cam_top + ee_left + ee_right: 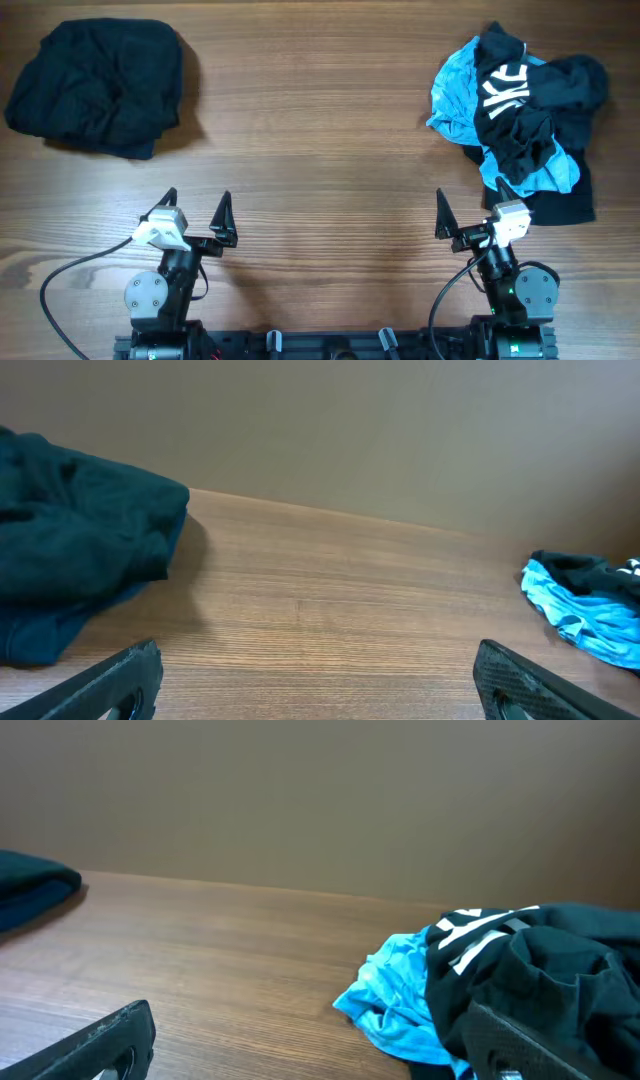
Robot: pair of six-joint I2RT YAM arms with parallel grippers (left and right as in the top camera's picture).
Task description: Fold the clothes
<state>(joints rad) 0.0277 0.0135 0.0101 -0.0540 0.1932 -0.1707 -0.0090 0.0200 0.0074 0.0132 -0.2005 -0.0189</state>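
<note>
A crumpled dark bundle [100, 85] sits far left on the desk [320, 150], its long axis running left to right. A blue-and-black heap [525, 115] (white lettering on the black cloth) lies far right, elongated from the far edge toward the robot, its near end just beside the right gripper [470, 192]. Both that and the left gripper [196, 200] sit at the near edge, jaws spread wide, holding nothing.

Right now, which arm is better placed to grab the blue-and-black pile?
Right. The right pincer, open, sits just short of the near edge of the blue-and-black pile. The left pincer, also open, is across the table, closer to the dark pile.
</note>
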